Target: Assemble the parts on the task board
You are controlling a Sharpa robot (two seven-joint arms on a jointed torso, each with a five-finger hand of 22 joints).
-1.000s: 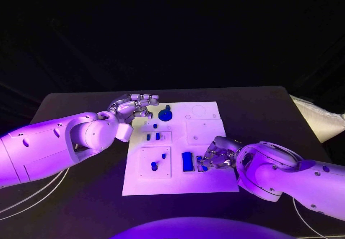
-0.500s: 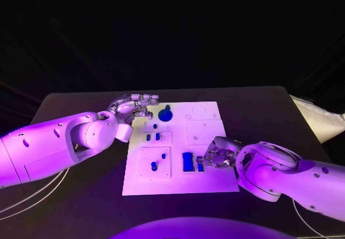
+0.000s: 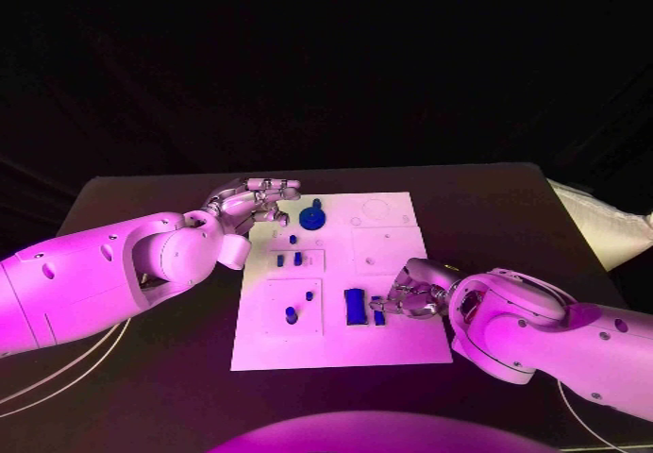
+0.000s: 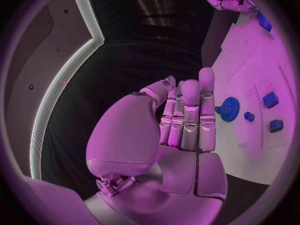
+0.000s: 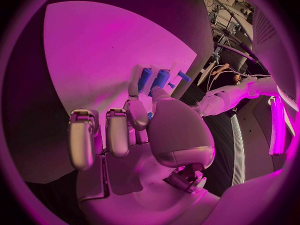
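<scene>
Black table (image 3: 163, 377), bearing all items. White task board (image 3: 394, 349), lying flat at the table's middle, long side running near to far. Left hand (image 3: 252, 203), at the board's far left corner; fingers straight and pressed together side by side, holding nothing, above the table just beside the board's edge. Right hand (image 3: 412, 293), at the board's near right edge; thumb and a finger holding nothing, the other fingers curled, well above the board. Long blue block (image 3: 355, 306), standing on the board just left of a small blue part. Blue gear (image 3: 314, 219), on the board's far left portion, near the left hand. Two small blue pegs (image 3: 289, 260), in the left middle panel. Two further blue pieces (image 3: 292, 315), in the near left panel.
</scene>
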